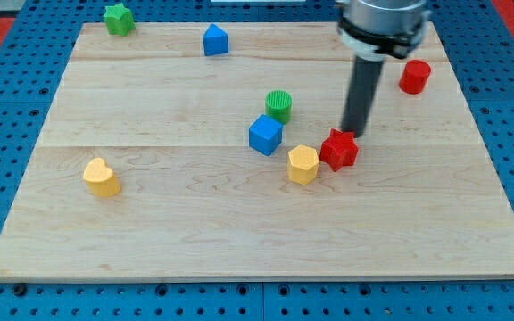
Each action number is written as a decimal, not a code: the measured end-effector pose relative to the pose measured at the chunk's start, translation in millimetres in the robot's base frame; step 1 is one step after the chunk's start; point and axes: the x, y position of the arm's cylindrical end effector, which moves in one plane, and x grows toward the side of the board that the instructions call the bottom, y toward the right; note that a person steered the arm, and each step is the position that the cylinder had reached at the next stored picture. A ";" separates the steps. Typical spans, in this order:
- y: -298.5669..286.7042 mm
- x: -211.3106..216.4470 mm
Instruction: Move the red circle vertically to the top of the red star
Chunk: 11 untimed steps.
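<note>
- The rod's tip (pixel 353 134) sits on the wooden table (pixel 194 232), right at the top edge of the red star (pixel 339 149), apparently touching it.
- There is no hand on this arm, only the straight rod, so nothing is grasped.
- The red circle (pixel 414 77) stands well apart, toward the view's upper right of the star, near the table's right edge.
- A yellow hexagon (pixel 302 164) rests against the star's left side.
- A blue cube (pixel 265 135) and a green cylinder (pixel 278 105) sit further left.
- A yellow heart (pixel 102 177), a blue house-shaped block (pixel 215 40) and a green star (pixel 119 19) lie far off.

Blocks: two red (pixel 339 149) (pixel 414 77), two blue (pixel 265 135) (pixel 215 40), two green (pixel 278 105) (pixel 118 19), two yellow (pixel 302 164) (pixel 102 177).
</note>
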 end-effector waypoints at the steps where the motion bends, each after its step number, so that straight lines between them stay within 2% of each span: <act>1: 96.4 -17.0; 2: 105.5 -51.7; 5: 86.1 -115.6; 6: 102.6 -132.4; 7: 69.2 -137.6; 9: 19.0 -107.8; 10: -5.4 -113.8; 11: 9.6 -129.9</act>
